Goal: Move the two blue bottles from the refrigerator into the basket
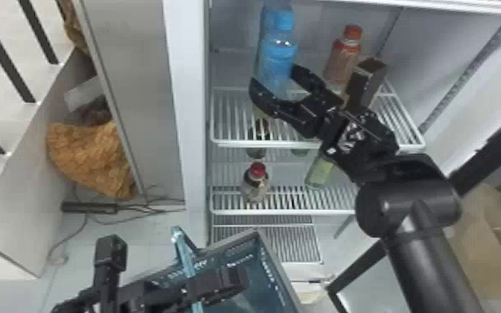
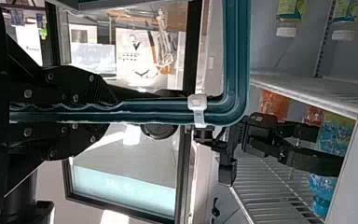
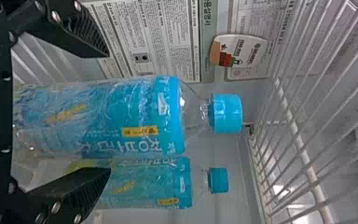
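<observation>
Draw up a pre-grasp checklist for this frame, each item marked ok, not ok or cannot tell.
1. Right gripper has a finger on either side of the nearer blue bottle: ok.
2. Right gripper closed on that bottle: not ok; it is open, with a gap beside one finger.
3. Both blue bottles standing upright in the refrigerator: ok.
4. Fingers free of the farther blue bottle: cannot tell; one finger overlaps it in the right wrist view.
5. Left gripper shut on the basket's handle: ok.
6. Whole inside of the basket visible: not ok; the left arm covers part.
</observation>
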